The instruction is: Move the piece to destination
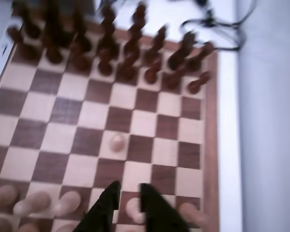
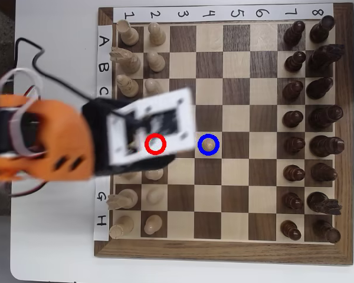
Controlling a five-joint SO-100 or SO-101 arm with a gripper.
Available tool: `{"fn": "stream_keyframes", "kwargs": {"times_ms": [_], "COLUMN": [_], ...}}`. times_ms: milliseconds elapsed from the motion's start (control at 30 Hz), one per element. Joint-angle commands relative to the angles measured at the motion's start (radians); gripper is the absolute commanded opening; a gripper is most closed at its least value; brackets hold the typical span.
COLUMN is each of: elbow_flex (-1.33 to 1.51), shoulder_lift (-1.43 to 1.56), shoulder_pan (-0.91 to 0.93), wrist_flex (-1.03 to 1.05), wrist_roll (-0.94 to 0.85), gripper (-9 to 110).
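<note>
No pawn on red-ringed square, second column from chessboard's [image 2: 224, 253] left edge; jaws [image 1: 130, 191] slightly parted, empty, well above the board. Pale pawn [image 2: 208, 142] occupies blue-ringed destination [image 2: 208, 152].

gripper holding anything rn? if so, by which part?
Nothing held. The gripper is nearly shut and empty above the board in the wrist view; a pale pawn already stands in the blue ring.
</note>
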Motion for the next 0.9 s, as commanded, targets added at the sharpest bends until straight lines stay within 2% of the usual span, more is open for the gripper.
{"fn": "stream_keyframes", "kwargs": {"times_ms": [0, 267, 500, 700, 867], "elbow_flex": [-0.127, -0.367, -0.436, -0.396, -0.192], "shoulder_lift": [0.054, 0.069, 0.071, 0.075, 0.14], "shoulder_pan": [0.091, 0.437, 0.718, 0.969, 1.088], "wrist_flex": [0.026, 0.098, 0.075, 0.098, 0.009], "wrist_roll": [-0.061, -0.319, -0.538, -0.801, -0.965], "gripper": [0, 0, 0, 0, 0]}}
